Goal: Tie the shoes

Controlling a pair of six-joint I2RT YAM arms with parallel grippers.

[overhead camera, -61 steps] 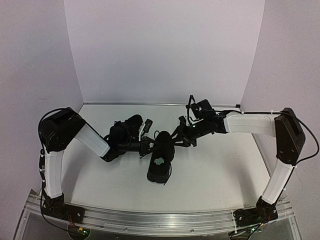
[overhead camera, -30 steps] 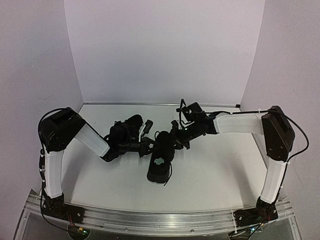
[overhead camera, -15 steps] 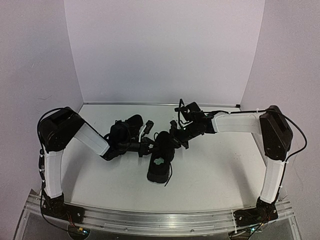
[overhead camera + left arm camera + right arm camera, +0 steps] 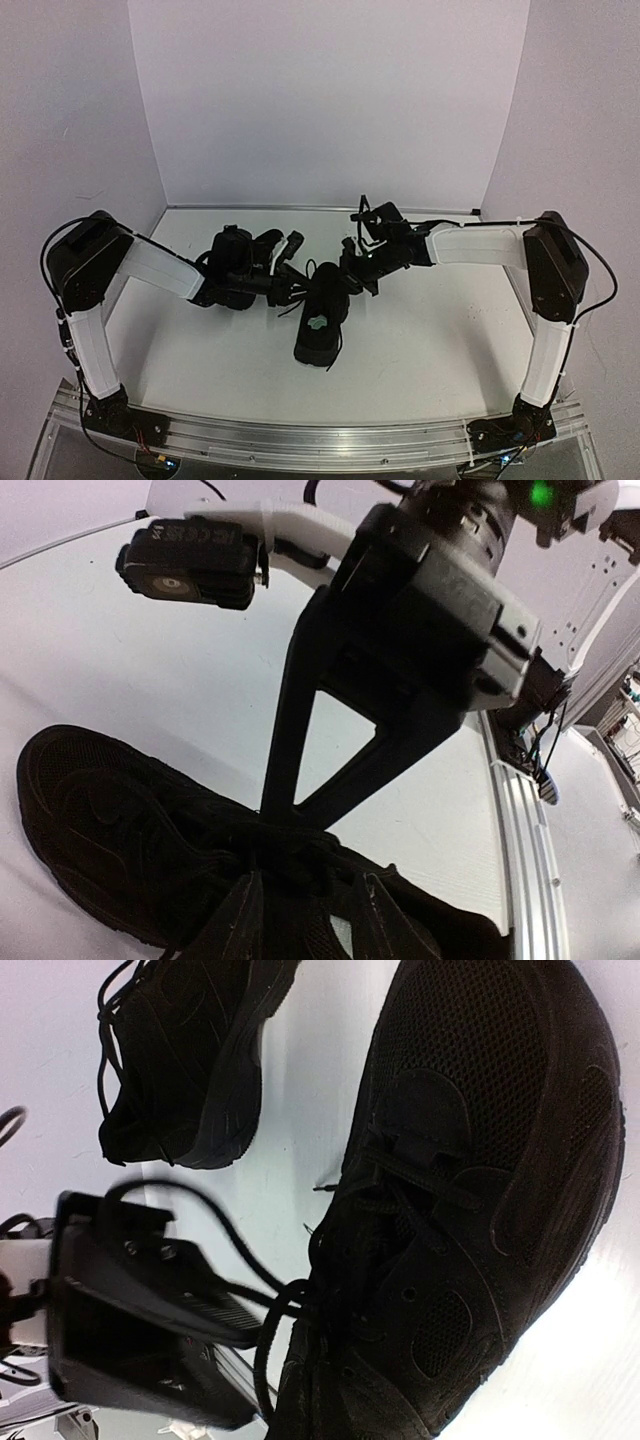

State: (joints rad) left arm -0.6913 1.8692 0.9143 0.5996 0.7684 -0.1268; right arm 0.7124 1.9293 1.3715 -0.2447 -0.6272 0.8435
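The left arm has swung out leftward; its left gripper (image 4: 289,286) sits beside the near shoe (image 4: 320,325) at mid-table, and I cannot tell how far open it is. The right gripper (image 4: 272,815) is fully closed at the laces (image 4: 300,1295), possibly pinching one. No bow shows, and the far shoe (image 4: 265,246) is untied.

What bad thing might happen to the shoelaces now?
Two things might go wrong. The right jaws are pinched shut right at the laces of the near shoe, so a hard tug may drag the shoe across the table instead of tightening anything. Also, a loose lace curls close to the left jaws; it may slip away or snag on them.
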